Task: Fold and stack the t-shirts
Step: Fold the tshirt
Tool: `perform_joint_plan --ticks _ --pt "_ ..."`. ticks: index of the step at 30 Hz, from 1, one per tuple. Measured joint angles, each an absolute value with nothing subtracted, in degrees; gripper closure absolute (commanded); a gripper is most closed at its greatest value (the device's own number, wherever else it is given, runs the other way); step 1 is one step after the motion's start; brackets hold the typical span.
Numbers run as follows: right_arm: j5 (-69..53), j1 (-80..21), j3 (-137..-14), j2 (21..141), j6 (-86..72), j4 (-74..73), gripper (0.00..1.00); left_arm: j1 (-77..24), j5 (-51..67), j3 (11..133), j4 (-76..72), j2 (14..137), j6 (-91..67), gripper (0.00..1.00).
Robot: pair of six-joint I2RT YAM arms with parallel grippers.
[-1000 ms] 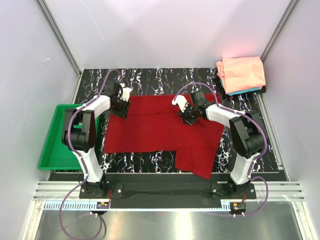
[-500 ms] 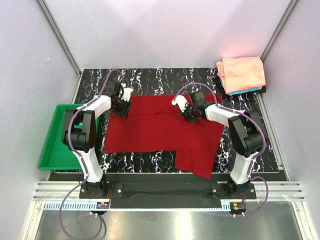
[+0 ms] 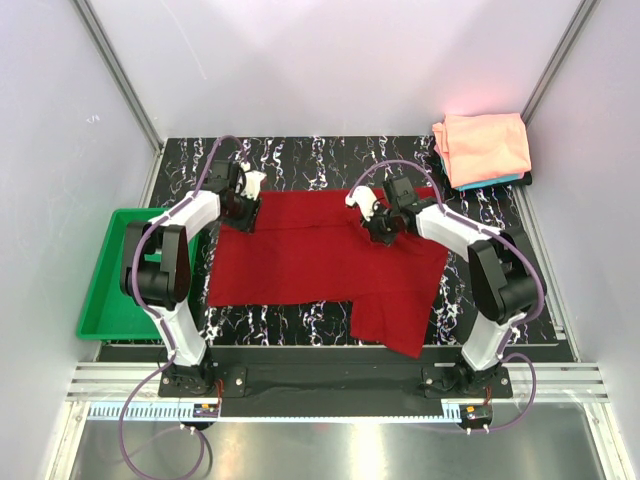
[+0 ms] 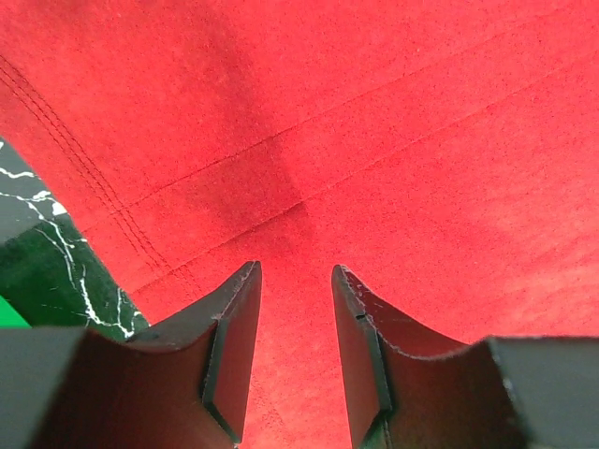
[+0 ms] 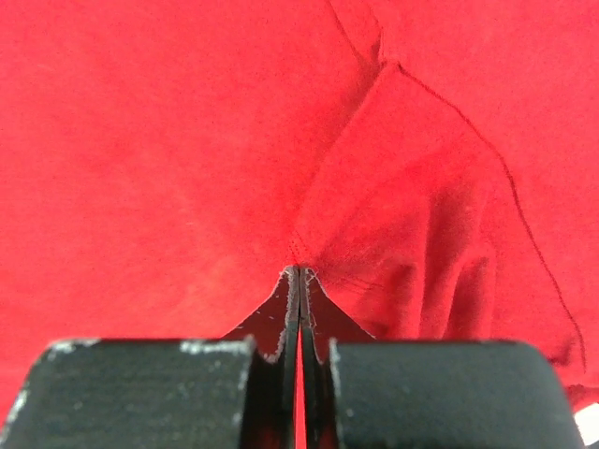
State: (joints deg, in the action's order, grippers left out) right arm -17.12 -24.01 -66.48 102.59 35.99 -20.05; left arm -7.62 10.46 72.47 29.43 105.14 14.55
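The spread t-shirt point(image 3: 320, 262) lay flat across the middle of the worktop point(image 3: 300, 155). A stack of folded t-shirts point(image 3: 482, 148) sat in the worktop's far right corner, well apart from it. The tray point(image 3: 103, 325) lay beside the worktop's left edge. The left gripper point(image 3: 243, 222) stood at the shirt's far left corner, and the right gripper point(image 3: 380, 233) on its far right part.
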Motion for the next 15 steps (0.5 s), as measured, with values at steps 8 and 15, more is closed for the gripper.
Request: perform_joint_plan --ticks 8,15 --pt "-22.22 -25.15 -68.25 100.38 34.44 -24.47 0.99 -7.62 10.17 72.47 28.97 105.03 14.79 0.59" --pt "-25.85 -27.42 -69.93 101.45 32.86 -26.87 0.68 -7.62 10.00 72.14 28.84 104.55 15.05 0.59"
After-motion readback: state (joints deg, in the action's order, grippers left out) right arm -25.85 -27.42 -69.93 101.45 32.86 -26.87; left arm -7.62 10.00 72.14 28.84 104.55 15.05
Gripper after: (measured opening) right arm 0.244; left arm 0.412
